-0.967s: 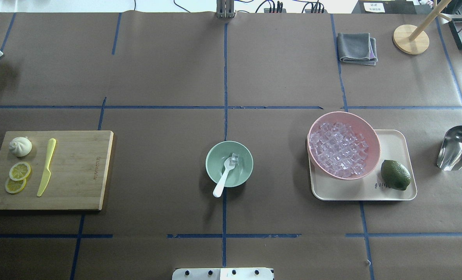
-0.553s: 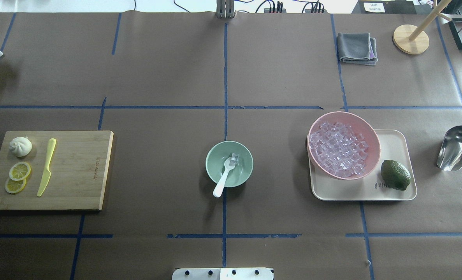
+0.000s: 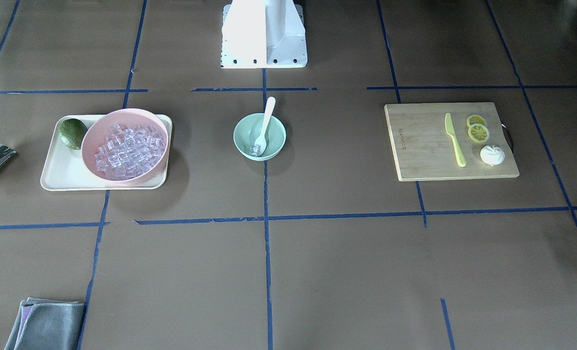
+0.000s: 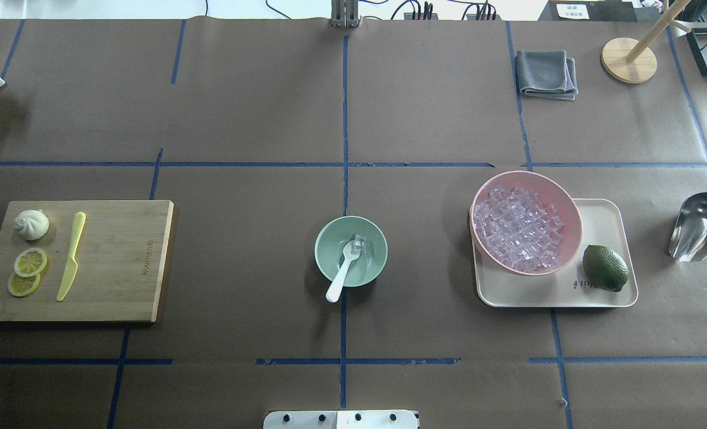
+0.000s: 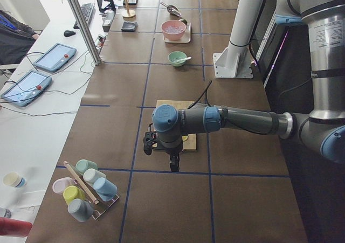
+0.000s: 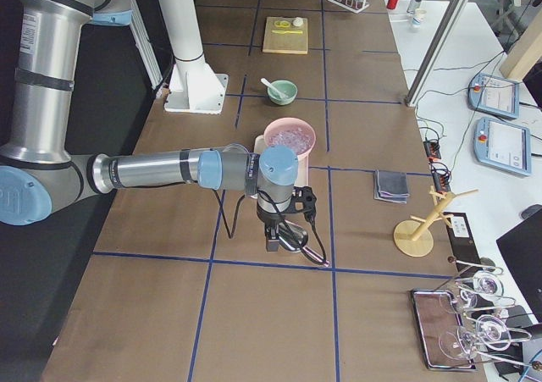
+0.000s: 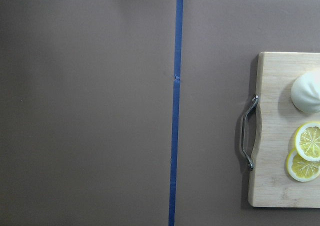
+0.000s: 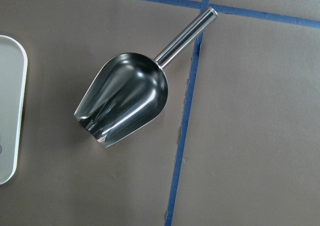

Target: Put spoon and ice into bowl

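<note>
The mint-green bowl stands at the table's middle; it also shows in the front view. The white spoon lies in it, scoop down inside, handle leaning over the near rim. One clear ice cube lies in the bowl beside the scoop. My left gripper hangs over the table's left end, far from the bowl. My right gripper hangs over the right end above the metal scoop. Each shows only in a side view; I cannot tell whether they are open or shut.
A pink bowl full of ice cubes and an avocado sit on a cream tray. A metal scoop lies right of it. A cutting board holds a yellow-green knife, lemon slices and a bun. A grey cloth lies far right.
</note>
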`<move>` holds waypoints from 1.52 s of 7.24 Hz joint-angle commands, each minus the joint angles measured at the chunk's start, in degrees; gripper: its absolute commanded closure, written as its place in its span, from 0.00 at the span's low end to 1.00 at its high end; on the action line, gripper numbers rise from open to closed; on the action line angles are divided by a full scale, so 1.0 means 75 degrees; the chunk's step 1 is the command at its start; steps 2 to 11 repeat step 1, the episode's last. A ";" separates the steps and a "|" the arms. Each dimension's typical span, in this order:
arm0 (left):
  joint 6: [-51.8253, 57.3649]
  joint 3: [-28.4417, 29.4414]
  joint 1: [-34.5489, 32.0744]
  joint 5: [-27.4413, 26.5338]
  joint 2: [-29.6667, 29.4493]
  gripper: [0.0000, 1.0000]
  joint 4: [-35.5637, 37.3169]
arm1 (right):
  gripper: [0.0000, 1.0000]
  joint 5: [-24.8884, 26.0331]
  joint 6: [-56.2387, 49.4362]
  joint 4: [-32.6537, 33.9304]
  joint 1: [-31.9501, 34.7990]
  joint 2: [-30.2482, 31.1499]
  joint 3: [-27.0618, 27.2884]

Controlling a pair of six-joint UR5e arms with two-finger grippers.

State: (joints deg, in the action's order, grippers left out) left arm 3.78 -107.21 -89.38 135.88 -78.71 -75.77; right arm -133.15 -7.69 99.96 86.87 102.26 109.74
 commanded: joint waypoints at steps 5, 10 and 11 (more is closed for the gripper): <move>0.0000 -0.0002 0.0000 0.0000 0.0007 0.00 0.0001 | 0.00 0.0000 0.0005 -0.0004 -0.0005 -0.0006 -0.0007; 0.0000 -0.0002 0.0000 0.0000 0.0007 0.00 0.0001 | 0.00 0.0000 0.0005 -0.0004 -0.0005 -0.0006 -0.0007; 0.0000 -0.0002 0.0000 0.0000 0.0007 0.00 0.0001 | 0.00 0.0000 0.0005 -0.0004 -0.0005 -0.0006 -0.0007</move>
